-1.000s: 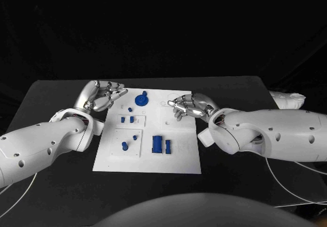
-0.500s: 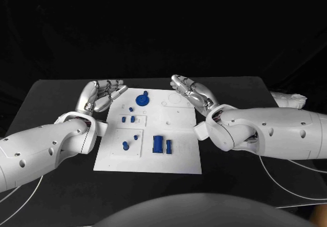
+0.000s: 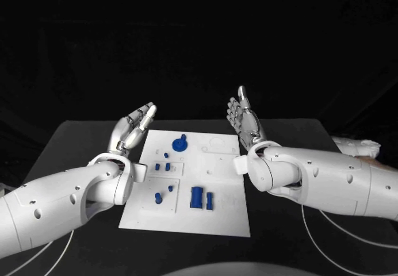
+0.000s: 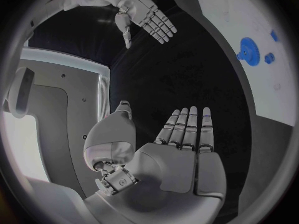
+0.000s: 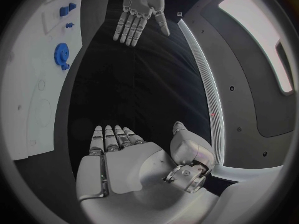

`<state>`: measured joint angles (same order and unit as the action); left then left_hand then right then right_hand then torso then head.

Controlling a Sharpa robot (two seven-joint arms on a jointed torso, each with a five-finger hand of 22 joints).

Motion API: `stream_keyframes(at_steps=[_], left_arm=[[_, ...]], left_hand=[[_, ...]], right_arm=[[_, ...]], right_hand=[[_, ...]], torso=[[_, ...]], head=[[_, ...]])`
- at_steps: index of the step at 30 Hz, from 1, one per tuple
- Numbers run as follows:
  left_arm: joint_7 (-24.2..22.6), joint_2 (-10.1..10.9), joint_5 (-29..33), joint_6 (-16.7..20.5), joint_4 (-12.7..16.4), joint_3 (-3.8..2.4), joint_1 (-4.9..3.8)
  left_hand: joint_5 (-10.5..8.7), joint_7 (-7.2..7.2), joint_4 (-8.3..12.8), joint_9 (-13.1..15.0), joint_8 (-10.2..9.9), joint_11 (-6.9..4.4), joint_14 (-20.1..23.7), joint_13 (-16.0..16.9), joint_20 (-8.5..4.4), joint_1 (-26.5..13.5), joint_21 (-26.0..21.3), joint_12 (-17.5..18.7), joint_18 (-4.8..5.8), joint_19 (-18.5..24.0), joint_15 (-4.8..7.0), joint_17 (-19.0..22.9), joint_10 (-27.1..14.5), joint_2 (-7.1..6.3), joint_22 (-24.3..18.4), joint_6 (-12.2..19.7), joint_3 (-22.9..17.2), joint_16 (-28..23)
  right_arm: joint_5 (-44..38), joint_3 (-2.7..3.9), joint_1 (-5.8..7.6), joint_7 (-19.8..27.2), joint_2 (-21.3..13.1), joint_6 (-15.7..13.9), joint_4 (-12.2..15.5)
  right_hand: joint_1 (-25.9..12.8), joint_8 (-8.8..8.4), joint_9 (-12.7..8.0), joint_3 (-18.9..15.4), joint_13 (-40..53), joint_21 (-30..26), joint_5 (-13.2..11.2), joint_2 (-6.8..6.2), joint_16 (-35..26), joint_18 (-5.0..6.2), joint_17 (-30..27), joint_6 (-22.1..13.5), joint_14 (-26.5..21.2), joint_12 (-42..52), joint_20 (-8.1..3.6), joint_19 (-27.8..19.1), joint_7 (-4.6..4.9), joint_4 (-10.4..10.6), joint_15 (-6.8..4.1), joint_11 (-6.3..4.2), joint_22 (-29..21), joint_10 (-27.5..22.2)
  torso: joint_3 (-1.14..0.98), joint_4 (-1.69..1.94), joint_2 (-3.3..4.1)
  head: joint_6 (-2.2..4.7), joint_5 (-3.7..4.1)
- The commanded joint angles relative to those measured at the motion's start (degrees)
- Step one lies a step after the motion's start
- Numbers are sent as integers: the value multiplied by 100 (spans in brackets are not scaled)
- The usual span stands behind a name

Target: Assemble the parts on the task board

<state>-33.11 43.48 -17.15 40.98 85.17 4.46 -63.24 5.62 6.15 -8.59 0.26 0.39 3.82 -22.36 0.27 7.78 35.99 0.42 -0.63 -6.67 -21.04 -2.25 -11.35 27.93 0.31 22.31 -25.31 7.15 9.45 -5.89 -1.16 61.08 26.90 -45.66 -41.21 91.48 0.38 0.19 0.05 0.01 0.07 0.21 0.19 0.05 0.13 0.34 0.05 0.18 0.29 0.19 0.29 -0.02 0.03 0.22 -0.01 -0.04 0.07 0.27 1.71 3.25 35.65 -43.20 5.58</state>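
Board (image 3: 219,215) lies mid-desk (image 3: 75,144), with blue parts (image 3: 198,196) on it and a gear (image 3: 180,143) at its far end. I see both robot hands raised beyond it, left (image 3: 134,128) and right (image 3: 243,119), flat, fingers straight, holding nothing.

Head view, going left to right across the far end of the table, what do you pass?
Left hand, raised with fingers straight and apart → blue gear on the white task board → right hand, raised with fingers straight, holding nothing.
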Motion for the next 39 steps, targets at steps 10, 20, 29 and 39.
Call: stream_keyframes(at_steps=[10,20,29,39], left_arm=[[330,120,1708,312,475,-442,305],[332,121,1715,313,479,-446,308],[332,121,1715,313,479,-446,308],[332,121,1715,313,479,-446,308]], left_hand=[[-562,-615,455,-26,-39,-382,1183,-27,-778,-1904,-42,63,667,1109,225,600,-1477,-31,-1180,1335,-715,-500],[-562,-615,859,-26,-39,-382,1563,-27,-778,-2510,-42,63,667,1458,225,1135,-1950,-31,-1558,1765,-715,-945],[-562,-615,859,-26,-39,-382,1758,-27,-778,-2845,-42,63,667,1640,225,1135,-2208,-31,-1764,1990,-715,-945],[-562,-615,859,-26,-39,-382,2236,-27,-778,-3079,-42,63,667,2104,225,1135,-2385,-31,-2231,2531,-715,-945]], right_arm=[[589,116,-92,289,96,-290,-153],[589,116,-92,289,96,-290,-153],[589,116,-92,289,96,-290,-153],[589,116,-92,289,96,-290,-153]], right_hand=[[-38,-19,-5,-1,-7,-21,-19,-5,-13,-34,-5,-18,-29,-19,-29,2,-3,-22,1,4,-7,-27],[-38,-19,-5,-1,-7,-21,-19,-5,-13,-34,-5,-18,-29,-19,-29,2,-3,-22,1,4,-7,-27],[-38,-19,-5,-1,-7,-21,-19,-5,-13,-34,-5,-18,-29,-19,-29,2,-3,-22,1,4,-7,-27],[-38,-19,-5,-1,-7,-21,-19,-5,-13,-34,-5,-18,-29,-19,-29,2,-3,-22,1,4,-7,-27]], torso=[[-164,-312,-430],[-171,-325,-446],[-171,-325,-446],[-171,-325,-446]], head=[[845,-534],[883,-558],[883,-558],[883,-558]])
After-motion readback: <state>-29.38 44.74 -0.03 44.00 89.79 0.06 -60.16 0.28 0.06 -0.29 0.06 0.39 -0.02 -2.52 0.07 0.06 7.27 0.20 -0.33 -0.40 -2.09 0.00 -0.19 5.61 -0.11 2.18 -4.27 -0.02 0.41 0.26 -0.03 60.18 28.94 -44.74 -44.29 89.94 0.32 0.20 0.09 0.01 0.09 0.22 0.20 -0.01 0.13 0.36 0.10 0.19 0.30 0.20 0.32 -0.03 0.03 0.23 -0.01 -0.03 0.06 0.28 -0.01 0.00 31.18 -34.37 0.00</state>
